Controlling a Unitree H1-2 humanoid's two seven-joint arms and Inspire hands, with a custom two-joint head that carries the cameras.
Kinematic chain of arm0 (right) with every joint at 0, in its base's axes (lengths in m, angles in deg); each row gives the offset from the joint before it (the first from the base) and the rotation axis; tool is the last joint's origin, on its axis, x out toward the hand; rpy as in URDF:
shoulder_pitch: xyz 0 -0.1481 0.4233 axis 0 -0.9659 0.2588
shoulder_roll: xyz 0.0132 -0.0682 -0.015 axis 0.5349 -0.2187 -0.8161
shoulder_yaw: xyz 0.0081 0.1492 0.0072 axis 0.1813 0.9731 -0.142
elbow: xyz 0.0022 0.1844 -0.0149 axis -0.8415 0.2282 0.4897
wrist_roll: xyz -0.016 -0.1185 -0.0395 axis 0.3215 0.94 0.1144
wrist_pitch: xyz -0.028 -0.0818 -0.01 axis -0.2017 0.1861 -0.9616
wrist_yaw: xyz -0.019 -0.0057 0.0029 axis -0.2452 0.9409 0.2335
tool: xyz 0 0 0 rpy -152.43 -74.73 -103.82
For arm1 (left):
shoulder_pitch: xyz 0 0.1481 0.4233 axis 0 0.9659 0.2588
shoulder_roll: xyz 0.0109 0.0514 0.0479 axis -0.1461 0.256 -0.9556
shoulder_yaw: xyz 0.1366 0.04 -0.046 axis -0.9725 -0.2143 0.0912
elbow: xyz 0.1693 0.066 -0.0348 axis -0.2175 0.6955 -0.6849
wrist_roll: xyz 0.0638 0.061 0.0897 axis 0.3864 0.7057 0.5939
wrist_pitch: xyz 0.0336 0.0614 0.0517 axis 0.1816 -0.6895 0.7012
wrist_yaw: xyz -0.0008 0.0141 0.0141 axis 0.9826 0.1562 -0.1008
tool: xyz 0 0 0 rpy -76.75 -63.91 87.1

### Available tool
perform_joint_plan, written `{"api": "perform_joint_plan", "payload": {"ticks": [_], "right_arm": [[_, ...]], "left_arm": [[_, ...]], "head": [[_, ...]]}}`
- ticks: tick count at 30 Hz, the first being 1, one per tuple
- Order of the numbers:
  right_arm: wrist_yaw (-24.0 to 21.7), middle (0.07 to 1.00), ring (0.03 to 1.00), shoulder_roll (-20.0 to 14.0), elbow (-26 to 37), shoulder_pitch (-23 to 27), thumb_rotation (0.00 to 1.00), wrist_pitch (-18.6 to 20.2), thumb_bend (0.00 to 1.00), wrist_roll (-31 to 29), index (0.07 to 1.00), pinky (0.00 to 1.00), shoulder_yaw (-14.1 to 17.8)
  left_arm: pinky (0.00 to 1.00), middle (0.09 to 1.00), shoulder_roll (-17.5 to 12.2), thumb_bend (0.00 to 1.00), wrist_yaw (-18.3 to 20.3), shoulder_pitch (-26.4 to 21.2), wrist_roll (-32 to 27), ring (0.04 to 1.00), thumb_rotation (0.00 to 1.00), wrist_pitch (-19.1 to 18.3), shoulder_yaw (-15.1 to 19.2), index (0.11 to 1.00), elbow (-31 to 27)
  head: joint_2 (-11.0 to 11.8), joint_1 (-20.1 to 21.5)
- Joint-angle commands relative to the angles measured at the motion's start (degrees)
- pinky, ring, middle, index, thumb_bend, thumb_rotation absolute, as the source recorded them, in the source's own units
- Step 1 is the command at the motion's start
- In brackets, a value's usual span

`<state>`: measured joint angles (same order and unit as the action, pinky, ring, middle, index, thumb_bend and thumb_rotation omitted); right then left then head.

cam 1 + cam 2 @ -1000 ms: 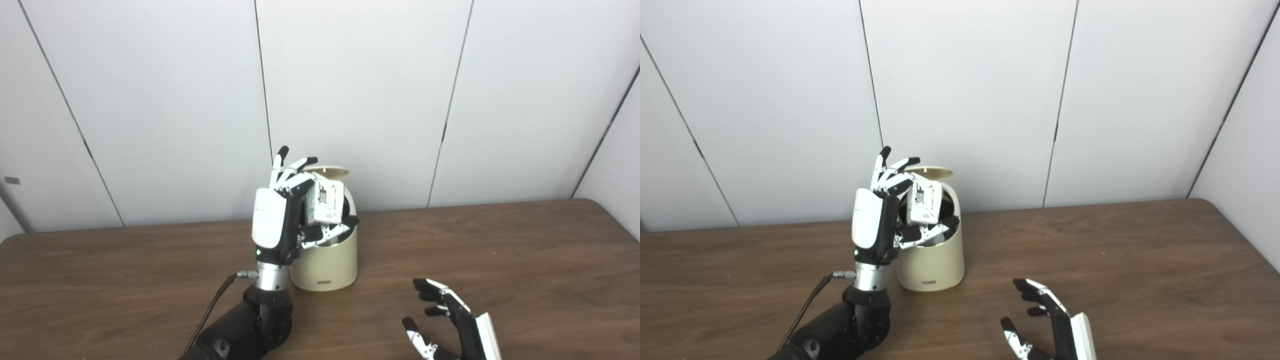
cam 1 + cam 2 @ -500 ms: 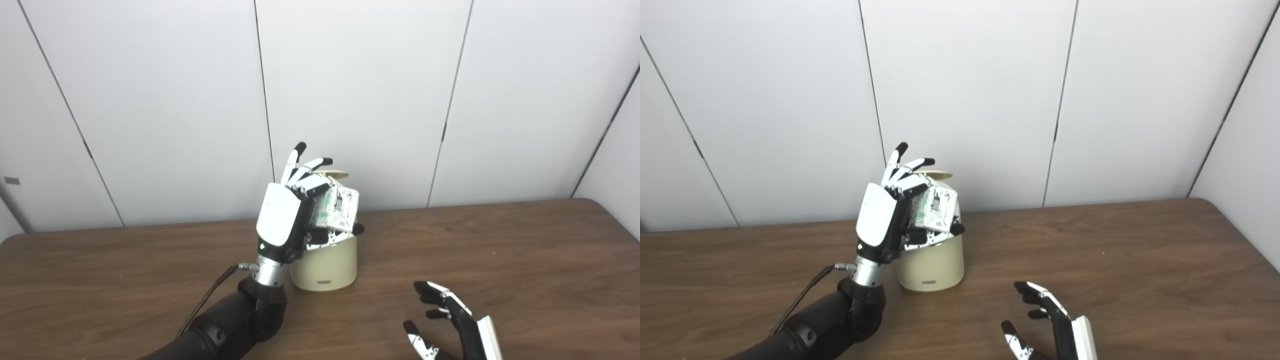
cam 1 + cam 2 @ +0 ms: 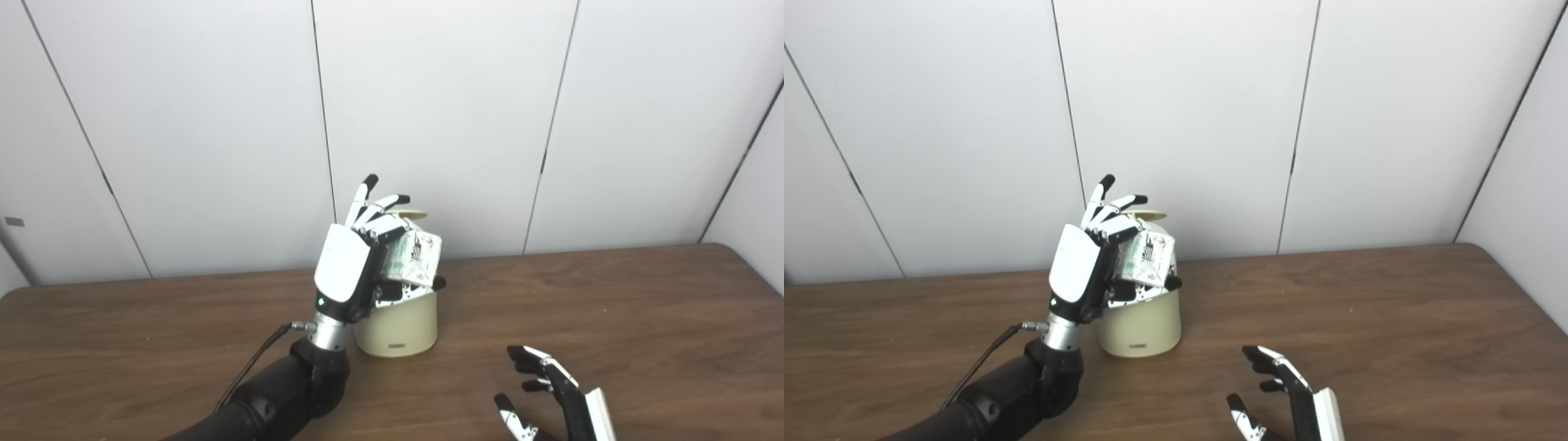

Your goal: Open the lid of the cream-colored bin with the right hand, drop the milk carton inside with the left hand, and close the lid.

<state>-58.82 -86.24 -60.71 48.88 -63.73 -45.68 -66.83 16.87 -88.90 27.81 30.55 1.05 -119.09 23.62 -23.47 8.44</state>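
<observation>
**Milk carton poised over open bin**

Right hand (image 3: 551, 395) waits empty, fingers spread, at the table's (image 3: 612, 306) near edge. Beyond, left hand (image 3: 361, 263) grips the tilted milk carton (image 3: 416, 257) above the bin (image 3: 398, 318), lid (image 3: 411, 214) raised; releasing squarely over the mouth should avoid catching the rim.

The bin (image 3: 397, 321) is standing on the counter (image 3: 612, 300) near the middle of the frame, close to the wall (image 3: 441, 110) running behind it. Its lid (image 3: 409, 214) is sitting raised at the bin's back, towards the wall. The milk carton (image 3: 413, 259) is lying tilted over the bin's mouth, just in front of the lid. The left hand (image 3: 349, 266) is sitting at the carton's left, its fingers (image 3: 383, 229) resting on the carton, its arm coming up from the lower left of the frame. The right hand (image 3: 554, 392) is lying at the lower right, well apart from the bin.
</observation>
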Motion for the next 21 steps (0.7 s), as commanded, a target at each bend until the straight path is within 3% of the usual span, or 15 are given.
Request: {"api": "perform_joint_plan", "payload": {"ticks": [1,7,14,21], "right_arm": [[1.0,0.736,0.717,-0.1,1.0,0.1,0.01,-2.2,0.16,0.5,0.717,0.60,-0.1],[0.5,0.736,0.720,0.0,2.0,-0.3,0.03,-1.4,0.15,0.3,0.718,0.60,-0.1],[0.2,0.741,0.724,-0.1,1.7,-0.1,0.07,-1.3,0.14,0.0,0.723,0.61,0.1],[0.4,0.737,0.718,-0.2,1.4,0.2,0.05,-1.6,0.15,0.1,0.718,0.60,0.1]], "left_arm": [[1.00,0.465,-1.1,0.53,-0.9,-3.7,0.9,0.782,0.00,0.4,-0.3,0.492,1.0],[1.00,0.462,-1.6,0.52,-2.5,-4.8,4.0,0.776,0.00,0.4,-2.0,0.495,2.5],[1.00,0.469,-2.0,0.53,-2.4,-5.0,3.6,0.779,0.00,0.4,-2.3,0.488,2.7],[1.00,0.473,-2.5,0.53,-1.9,-4.8,3.2,0.770,0.00,0.4,-1.9,0.486,2.4]], "head": [[-0.1,0.1],[-0.7,-0.1],[-0.6,-0.2],[-0.5,-0.4]]}}
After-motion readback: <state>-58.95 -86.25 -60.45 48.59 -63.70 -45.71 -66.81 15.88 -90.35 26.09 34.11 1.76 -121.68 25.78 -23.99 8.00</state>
